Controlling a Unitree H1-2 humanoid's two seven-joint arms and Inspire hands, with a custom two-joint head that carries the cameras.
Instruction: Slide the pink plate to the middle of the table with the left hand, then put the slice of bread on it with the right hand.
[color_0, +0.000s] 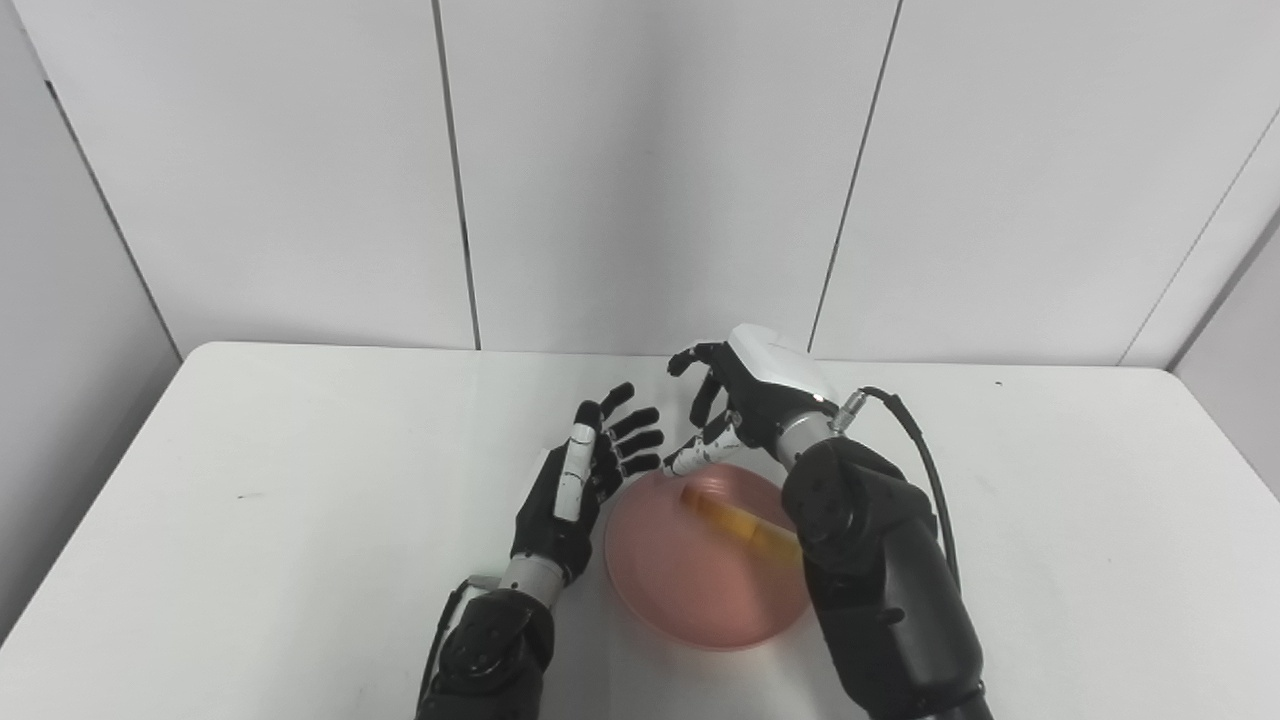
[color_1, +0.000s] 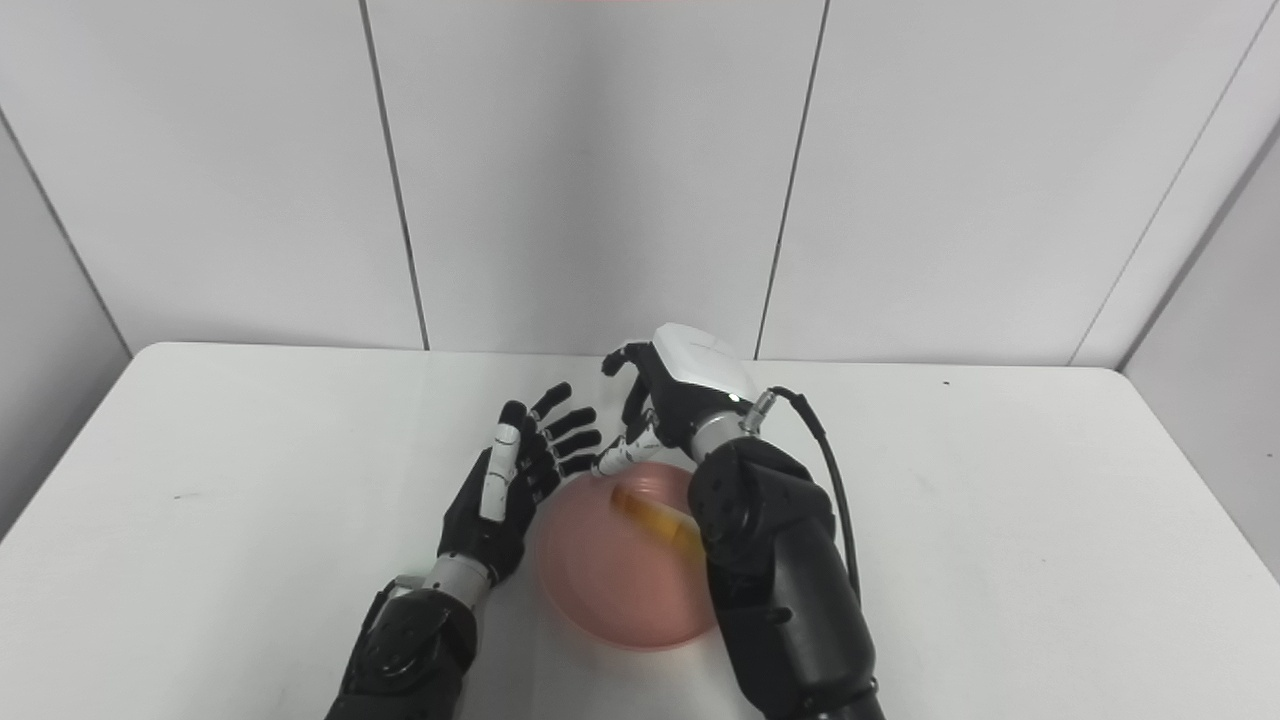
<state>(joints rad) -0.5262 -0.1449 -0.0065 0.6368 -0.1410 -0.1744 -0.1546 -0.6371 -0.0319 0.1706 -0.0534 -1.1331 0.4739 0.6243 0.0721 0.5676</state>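
White table (color_0: 300, 500), grey panel wall (color_0: 640, 170) at the far side. Pink plate (color_0: 690, 580) near the table's middle, close to the near edge. Bread (color_0: 735, 520) on the plate's far-right part, blurred, long axis running from far-left to near-right, its right end hidden behind the right forearm (color_0: 880, 590). Left hand (color_0: 585, 470) just left of the plate, fingers spread, holding nothing. Right hand (color_0: 745, 400) above the plate's far rim, fingers apart and curled, empty. Black cable (color_0: 925, 460) trailing from the right wrist. No readable writing.

Bread slice (color_0: 740, 518) blurred, right part hidden behind right forearm (color_0: 880, 580).
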